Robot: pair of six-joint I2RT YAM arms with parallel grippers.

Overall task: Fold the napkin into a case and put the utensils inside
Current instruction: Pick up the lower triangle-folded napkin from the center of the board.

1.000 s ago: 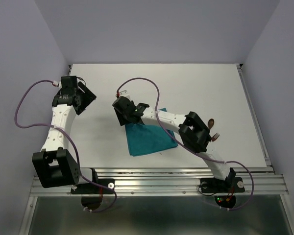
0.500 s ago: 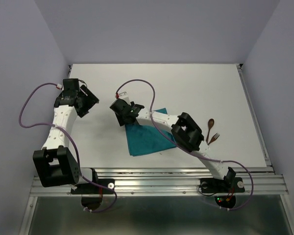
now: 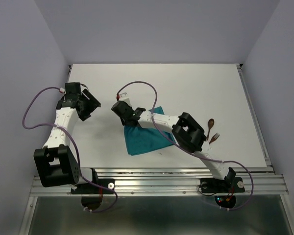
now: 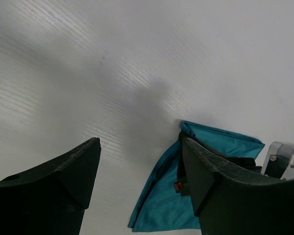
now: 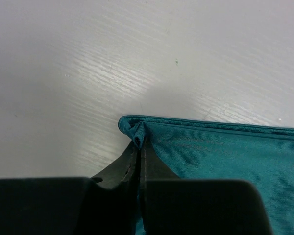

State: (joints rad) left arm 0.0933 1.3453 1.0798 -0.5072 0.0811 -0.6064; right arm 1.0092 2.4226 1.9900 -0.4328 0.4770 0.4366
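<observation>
The teal napkin (image 3: 146, 141) lies folded on the white table, its far left corner pinched into a small pleat. My right gripper (image 3: 124, 117) is shut on that corner; in the right wrist view the fingertips (image 5: 140, 143) meet on the bunched hem of the napkin (image 5: 225, 152). My left gripper (image 3: 91, 105) hovers open to the left of the cloth with nothing between its fingers (image 4: 139, 143), and the napkin (image 4: 161, 208) shows beyond them. The two reddish-brown utensils lie to the right: a spoon (image 3: 210, 124) and a fork (image 3: 214, 137).
The right arm's elbow (image 3: 188, 132) hangs over the napkin's right part, close to the utensils. Purple cables loop from both wrists. A metal rail (image 3: 157, 174) runs along the table's near edge, and walls close in the left, back and right.
The right gripper has shut on the napkin's far left corner. The left gripper has drifted right and nearer, toward the cloth, still open.
</observation>
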